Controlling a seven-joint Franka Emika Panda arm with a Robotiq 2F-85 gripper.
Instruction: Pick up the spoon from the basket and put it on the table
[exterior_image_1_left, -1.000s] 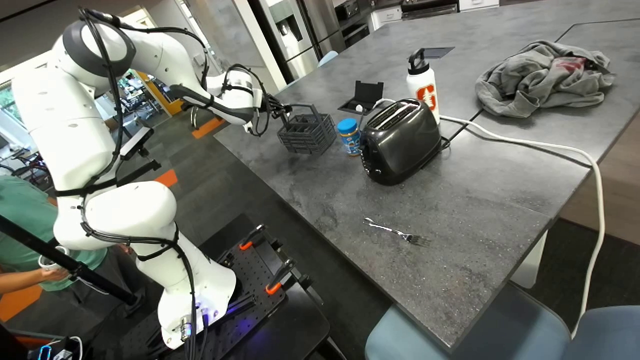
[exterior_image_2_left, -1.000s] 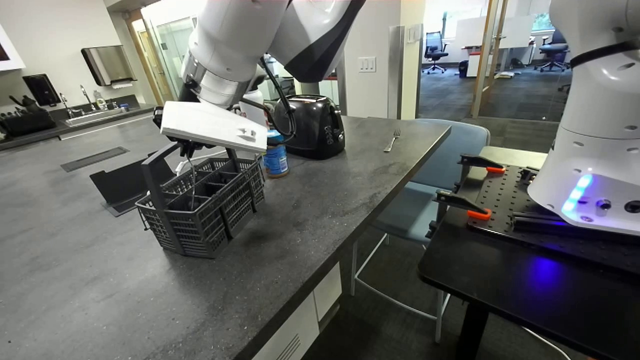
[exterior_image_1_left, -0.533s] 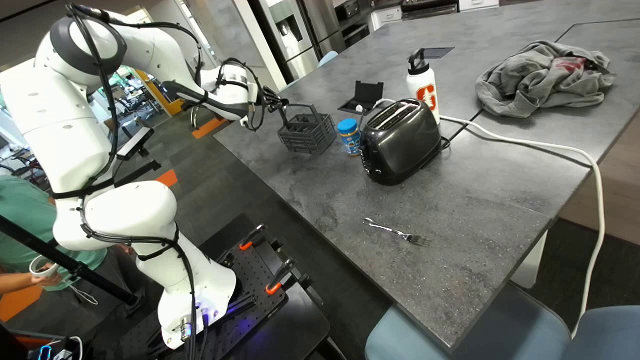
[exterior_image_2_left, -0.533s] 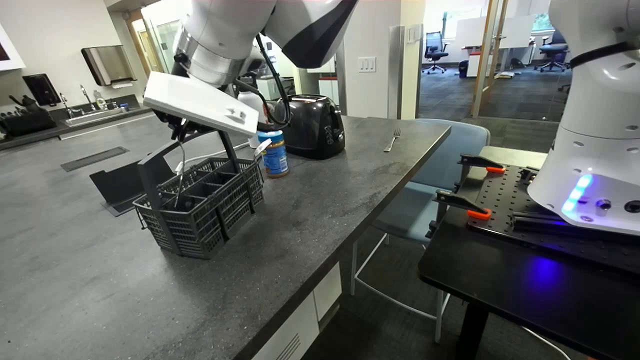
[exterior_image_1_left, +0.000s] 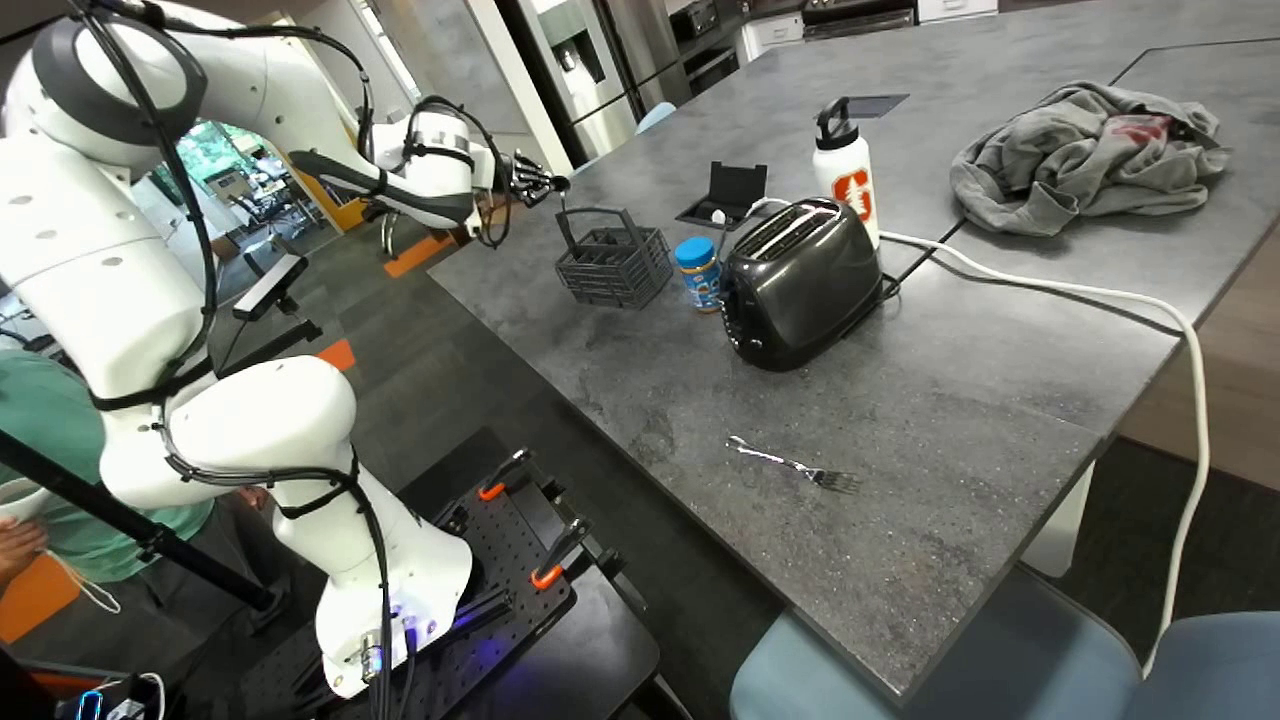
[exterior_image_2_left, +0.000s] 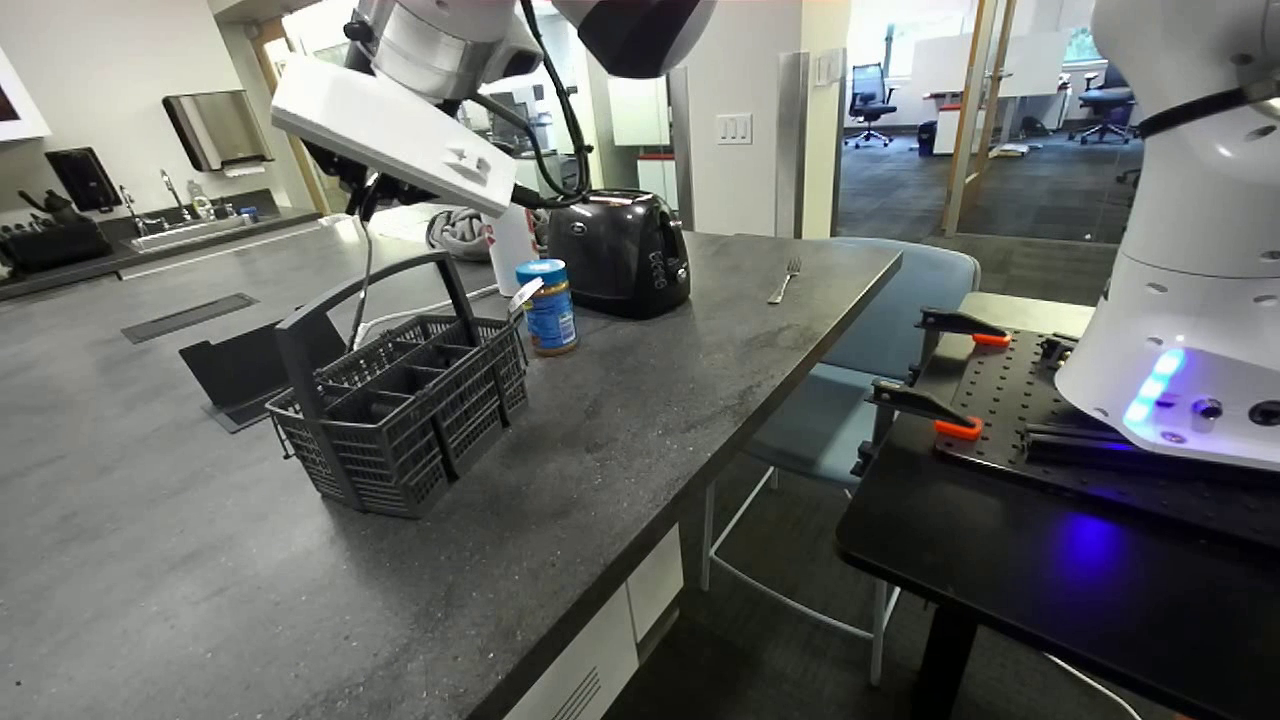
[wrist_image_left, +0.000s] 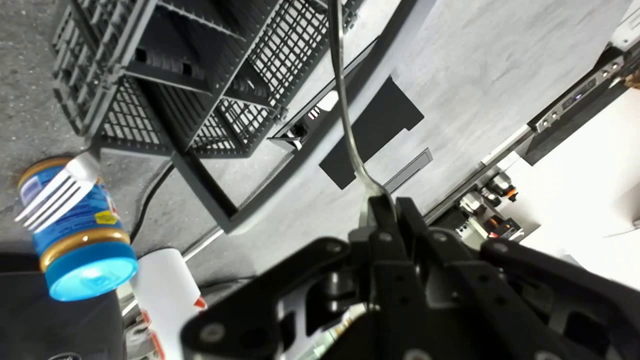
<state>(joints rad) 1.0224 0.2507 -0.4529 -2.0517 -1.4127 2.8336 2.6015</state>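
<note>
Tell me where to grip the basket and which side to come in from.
I'd take the basket by the middle of its handle, from above. It is a slim bar arching over the open top, so jaws closing across it should have room. The gripper holds a thin utensil, which would need releasing first.

2 office chairs (exterior_image_2_left: 868, 88) stand on dark flooring (exterior_image_2_left: 888, 190).

Glare spots the blue lid (wrist_image_left: 93, 274) — the end effector (wrist_image_left: 394, 204) seems a little blurred.
</note>
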